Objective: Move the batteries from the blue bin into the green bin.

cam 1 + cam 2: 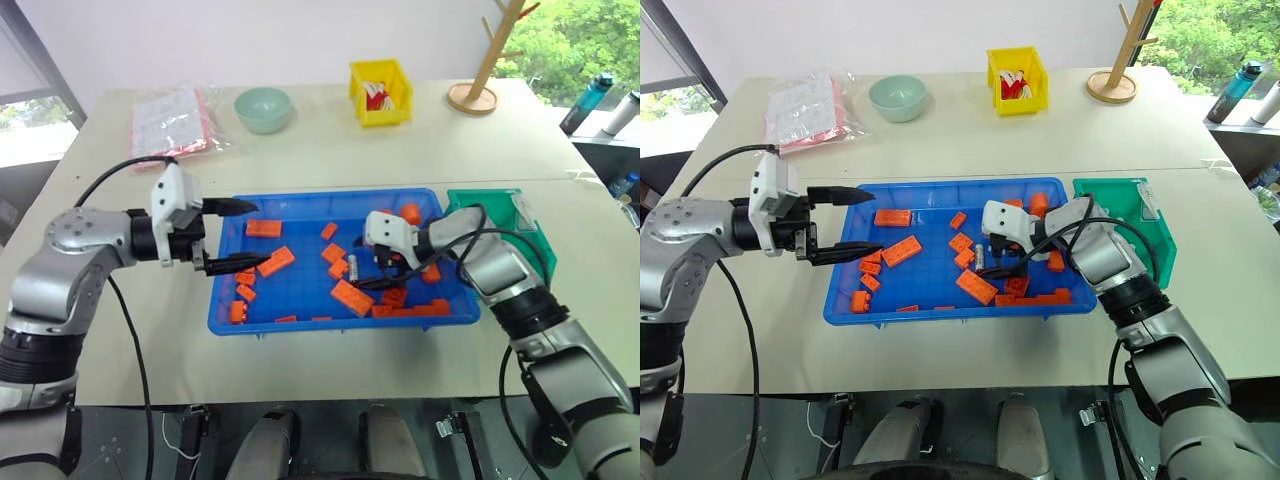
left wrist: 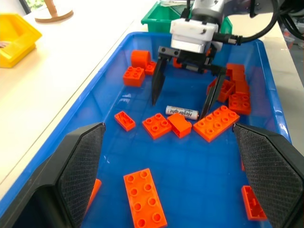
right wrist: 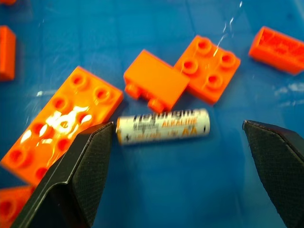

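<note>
A silver battery (image 3: 164, 126) lies flat on the floor of the blue bin (image 1: 320, 195), among orange bricks. My right gripper (image 2: 179, 109) stands open, pointing down into the bin, one finger on each side of that battery (image 2: 182, 112); whether a finger touches it I cannot tell. My left gripper (image 1: 258, 235) is open with nothing between its fingers, held level over the bin's left rim and pointing across it. The green bin (image 1: 530, 240) sits against the blue bin's right end, partly hidden by my right arm.
Several orange bricks (image 1: 352, 297) are scattered in the blue bin, some right beside the battery. At the back of the table are a yellow bin (image 1: 380, 92), a pale green bowl (image 1: 263, 108), a wooden stand (image 1: 473, 97) and a bagged packet (image 1: 170, 122).
</note>
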`<state>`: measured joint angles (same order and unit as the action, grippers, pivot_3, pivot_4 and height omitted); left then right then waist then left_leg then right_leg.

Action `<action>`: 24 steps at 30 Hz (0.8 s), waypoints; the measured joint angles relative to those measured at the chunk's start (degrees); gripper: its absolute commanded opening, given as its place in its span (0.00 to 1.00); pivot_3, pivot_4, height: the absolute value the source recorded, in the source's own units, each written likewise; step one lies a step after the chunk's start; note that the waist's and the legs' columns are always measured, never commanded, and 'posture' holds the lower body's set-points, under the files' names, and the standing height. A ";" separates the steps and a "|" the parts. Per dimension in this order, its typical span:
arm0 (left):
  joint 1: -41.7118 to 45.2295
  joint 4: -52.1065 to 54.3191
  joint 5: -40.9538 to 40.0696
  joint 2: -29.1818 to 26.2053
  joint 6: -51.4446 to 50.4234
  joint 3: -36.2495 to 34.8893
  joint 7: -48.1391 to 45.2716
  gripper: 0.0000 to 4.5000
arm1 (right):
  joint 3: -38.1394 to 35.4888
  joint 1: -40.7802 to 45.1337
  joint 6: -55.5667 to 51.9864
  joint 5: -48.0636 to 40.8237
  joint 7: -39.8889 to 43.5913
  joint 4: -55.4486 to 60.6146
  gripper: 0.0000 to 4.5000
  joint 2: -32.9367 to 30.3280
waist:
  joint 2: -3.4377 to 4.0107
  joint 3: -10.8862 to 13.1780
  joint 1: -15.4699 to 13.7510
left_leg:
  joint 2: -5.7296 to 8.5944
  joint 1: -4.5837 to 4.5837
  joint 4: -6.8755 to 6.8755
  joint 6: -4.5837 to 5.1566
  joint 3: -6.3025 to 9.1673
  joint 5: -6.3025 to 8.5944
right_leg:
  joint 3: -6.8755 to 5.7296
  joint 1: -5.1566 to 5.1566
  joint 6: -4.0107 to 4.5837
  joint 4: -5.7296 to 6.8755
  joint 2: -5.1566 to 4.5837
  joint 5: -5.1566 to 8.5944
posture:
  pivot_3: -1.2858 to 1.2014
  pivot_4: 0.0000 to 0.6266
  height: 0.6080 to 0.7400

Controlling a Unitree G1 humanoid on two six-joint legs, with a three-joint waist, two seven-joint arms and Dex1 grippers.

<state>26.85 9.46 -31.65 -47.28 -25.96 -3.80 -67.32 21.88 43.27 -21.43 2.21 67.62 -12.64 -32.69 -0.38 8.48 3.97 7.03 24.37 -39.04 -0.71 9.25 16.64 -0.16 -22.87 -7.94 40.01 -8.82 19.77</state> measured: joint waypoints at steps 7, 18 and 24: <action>0.01 -0.17 0.04 0.00 0.03 0.00 0.04 1.00 | 0.03 0.54 0.69 0.27 -0.27 -1.30 0.52 0.90 | 0.00 0.00 -0.07 | 0.02 0.00 -0.02 0.00 0.06 0.00 | 0.00 0.03 0.00 0.01 0.00 0.00 | 0.52 0.24 0.84; 0.46 -1.24 1.02 0.94 0.58 0.32 -0.03 1.00 | -6.95 -1.15 -11.01 -4.53 -0.94 14.20 0.51 -4.74 | 0.00 0.00 -0.25 | 0.04 0.04 -0.03 0.00 0.07 0.00 | 0.00 0.02 0.00 0.01 -0.01 0.00 | 0.52 0.24 0.84; 0.66 -2.59 1.19 1.91 1.60 0.80 -0.58 1.00 | -21.10 -2.70 -20.97 -9.01 -5.23 21.01 0.51 -14.65 | 0.00 0.00 -1.46 | 0.07 0.04 -0.04 0.01 0.05 0.00 | 0.00 0.07 0.00 -0.04 -0.04 0.00 | 0.52 0.24 0.84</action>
<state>27.50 6.87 -30.46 -45.37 -24.36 -3.00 -67.90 0.78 40.57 -42.40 -6.80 62.39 8.38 -47.33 -0.38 8.49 2.52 7.10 24.40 -39.08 -0.71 9.30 16.64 -0.16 -22.80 -7.94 39.97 -8.86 19.77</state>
